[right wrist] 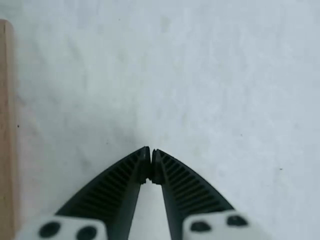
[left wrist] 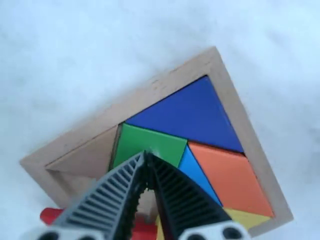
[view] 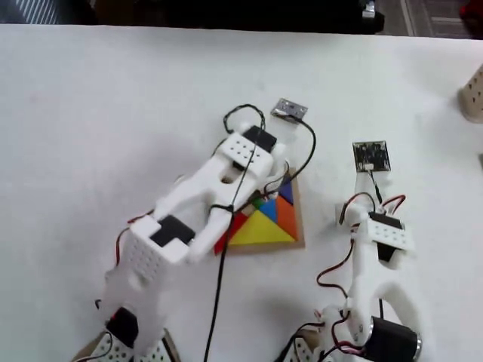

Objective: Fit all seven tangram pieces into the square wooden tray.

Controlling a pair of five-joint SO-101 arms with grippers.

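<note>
White tabletop (view: 113, 98) holds the tray (left wrist: 165, 82); closed left end effector (left wrist: 146, 157) touches the green piece (left wrist: 150, 142), likely seating it; right end effector (right wrist: 150, 160) closed, parked beside.

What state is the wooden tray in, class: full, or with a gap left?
Gap left: bare wood floor shows inside the tray beside the green piece.
</note>
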